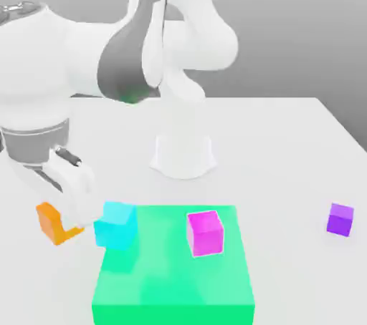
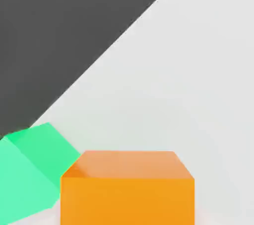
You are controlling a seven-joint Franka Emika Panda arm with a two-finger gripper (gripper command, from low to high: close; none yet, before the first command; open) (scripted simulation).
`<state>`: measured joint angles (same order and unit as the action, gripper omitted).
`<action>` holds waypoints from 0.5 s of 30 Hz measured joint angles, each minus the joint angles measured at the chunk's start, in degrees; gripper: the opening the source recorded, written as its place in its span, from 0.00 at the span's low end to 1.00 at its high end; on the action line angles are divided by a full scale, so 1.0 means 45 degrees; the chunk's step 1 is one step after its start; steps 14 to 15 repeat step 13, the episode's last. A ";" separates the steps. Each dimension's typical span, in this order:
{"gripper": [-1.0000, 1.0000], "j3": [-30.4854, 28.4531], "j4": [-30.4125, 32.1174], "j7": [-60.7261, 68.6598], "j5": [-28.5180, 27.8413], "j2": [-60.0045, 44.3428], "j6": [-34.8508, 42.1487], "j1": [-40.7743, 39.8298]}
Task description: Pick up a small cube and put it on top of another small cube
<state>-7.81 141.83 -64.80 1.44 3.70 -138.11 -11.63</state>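
The small cube (image 1: 49, 220) is plain orange and sits at the exterior view's left, just off the green block's far-left corner. My gripper (image 1: 66, 216) reaches down onto it, and a white finger (image 1: 77, 193) covers the cube's right side. The jaws are shut on the small cube. In the hand view the small cube (image 2: 127, 189) shows very close, with the green block (image 2: 30, 169) beside it. A small purple cube (image 1: 340, 219) rests on the table at the exterior view's far right, well apart from the gripper.
A flat green block (image 1: 172, 280) lies on the white table (image 1: 287, 152), with a cyan cube (image 1: 115, 224) at its left edge and a magenta cube (image 1: 206, 233) on top. The arm's white base (image 1: 183, 148) stands behind the block.
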 joint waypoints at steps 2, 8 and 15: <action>0.00 0.0143 0.0525 0.0115 -0.0255 0.0927 0.0390 0.0118; 0.00 0.0515 0.1845 0.0422 -0.0601 0.1698 -0.0168 0.0327; 1.00 0.0512 0.2139 0.0478 -0.0552 0.1025 -0.1134 0.0339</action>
